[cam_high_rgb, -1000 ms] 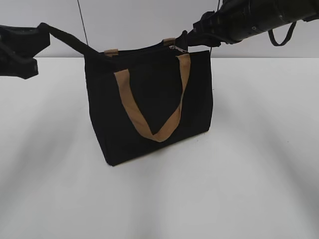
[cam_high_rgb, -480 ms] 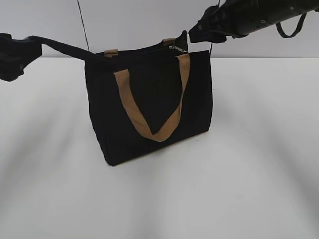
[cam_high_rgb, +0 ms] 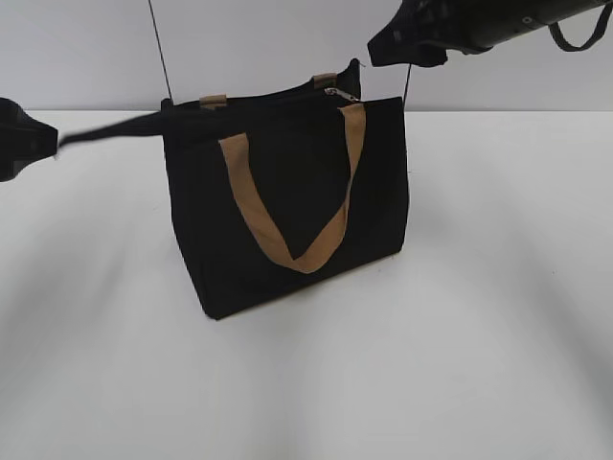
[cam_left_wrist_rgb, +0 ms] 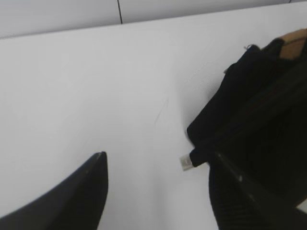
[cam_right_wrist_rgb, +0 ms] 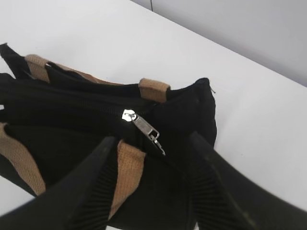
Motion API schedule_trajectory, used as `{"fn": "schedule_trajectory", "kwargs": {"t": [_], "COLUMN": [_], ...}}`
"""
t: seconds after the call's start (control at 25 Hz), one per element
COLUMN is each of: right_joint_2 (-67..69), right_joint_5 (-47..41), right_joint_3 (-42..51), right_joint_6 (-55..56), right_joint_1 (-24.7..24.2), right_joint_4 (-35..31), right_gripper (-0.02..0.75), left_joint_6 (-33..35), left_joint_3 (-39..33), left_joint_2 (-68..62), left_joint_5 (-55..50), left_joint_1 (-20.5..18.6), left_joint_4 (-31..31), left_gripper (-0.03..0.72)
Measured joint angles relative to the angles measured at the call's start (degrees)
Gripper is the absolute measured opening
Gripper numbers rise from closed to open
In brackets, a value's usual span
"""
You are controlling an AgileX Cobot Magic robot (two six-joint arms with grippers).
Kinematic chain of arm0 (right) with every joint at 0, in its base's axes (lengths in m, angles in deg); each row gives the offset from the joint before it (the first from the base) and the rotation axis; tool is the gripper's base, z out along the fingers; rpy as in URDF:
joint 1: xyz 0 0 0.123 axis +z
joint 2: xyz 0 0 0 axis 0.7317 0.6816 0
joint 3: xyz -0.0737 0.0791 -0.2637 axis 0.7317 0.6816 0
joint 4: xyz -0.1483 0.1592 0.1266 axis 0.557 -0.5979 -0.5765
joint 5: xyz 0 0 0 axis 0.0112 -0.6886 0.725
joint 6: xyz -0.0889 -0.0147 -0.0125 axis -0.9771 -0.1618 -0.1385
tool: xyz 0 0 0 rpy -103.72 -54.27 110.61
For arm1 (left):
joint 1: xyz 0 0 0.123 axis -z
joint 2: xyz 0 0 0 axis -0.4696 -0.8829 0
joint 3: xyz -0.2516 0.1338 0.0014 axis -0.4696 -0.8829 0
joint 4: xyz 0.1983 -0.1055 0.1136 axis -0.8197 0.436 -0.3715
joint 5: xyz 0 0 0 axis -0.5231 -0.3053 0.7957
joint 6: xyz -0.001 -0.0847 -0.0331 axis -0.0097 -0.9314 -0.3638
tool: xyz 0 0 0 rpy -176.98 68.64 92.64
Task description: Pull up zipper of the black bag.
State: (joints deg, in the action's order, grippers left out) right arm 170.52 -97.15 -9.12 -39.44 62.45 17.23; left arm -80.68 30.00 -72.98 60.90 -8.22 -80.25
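Note:
The black bag (cam_high_rgb: 287, 211) stands upright on the white table, with tan handles. Its silvery zipper (cam_high_rgb: 341, 93) sits at the right end of the top edge; in the right wrist view the zipper (cam_right_wrist_rgb: 139, 123) lies on the black zipper line with its pull trailing right. My right gripper (cam_right_wrist_rgb: 153, 139) is open and empty, above that end of the bag (cam_right_wrist_rgb: 72, 120); in the exterior view it (cam_high_rgb: 380, 48) hangs clear above the bag's corner. My left gripper (cam_left_wrist_rgb: 158, 158) is open; a black strap end with a white tag (cam_left_wrist_rgb: 186, 162) hangs loose beside its right finger. It (cam_high_rgb: 29, 144) is far left of the bag.
The black strap (cam_high_rgb: 110, 131) runs blurred from the bag's left top corner toward my left gripper. The white table (cam_high_rgb: 479, 335) spreads around the bag, with a pale wall behind. A thin dark cable (cam_high_rgb: 158, 43) hangs behind the bag.
My left gripper has moved left and down, and the strap it pulled up now sags lower and blurred, loose between open jaws. My right gripper has lifted up and right, away from the zipper.

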Motion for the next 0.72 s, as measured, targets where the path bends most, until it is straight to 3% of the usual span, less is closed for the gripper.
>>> {"fn": "schedule_trajectory", "kwargs": {"t": [0.32, 0.52, 0.72], "right_joint_2": [-0.1, -3.0, -6.4], "right_joint_5": [-4.7, -8.1, -18.0], "right_joint_3": [0.0, 0.0, 0.0], "right_joint_6": [2.9, 12.1, 24.4], "right_joint_1": [0.0, -0.1, -3.0], "right_joint_4": [6.4, 15.4, 22.6], "right_gripper": [0.358, 0.358, 0.358], "left_joint_6": [5.9, 6.7, 7.0], "left_joint_3": [10.5, 13.8, 14.2], "left_joint_2": [0.1, 0.1, 0.1], "left_joint_5": [-26.3, -36.3, -42.2], "left_joint_1": [1.4, 1.4, 1.4], "left_joint_4": [16.2, 17.4, 17.4], "left_gripper": [0.494, 0.494, 0.494]}}
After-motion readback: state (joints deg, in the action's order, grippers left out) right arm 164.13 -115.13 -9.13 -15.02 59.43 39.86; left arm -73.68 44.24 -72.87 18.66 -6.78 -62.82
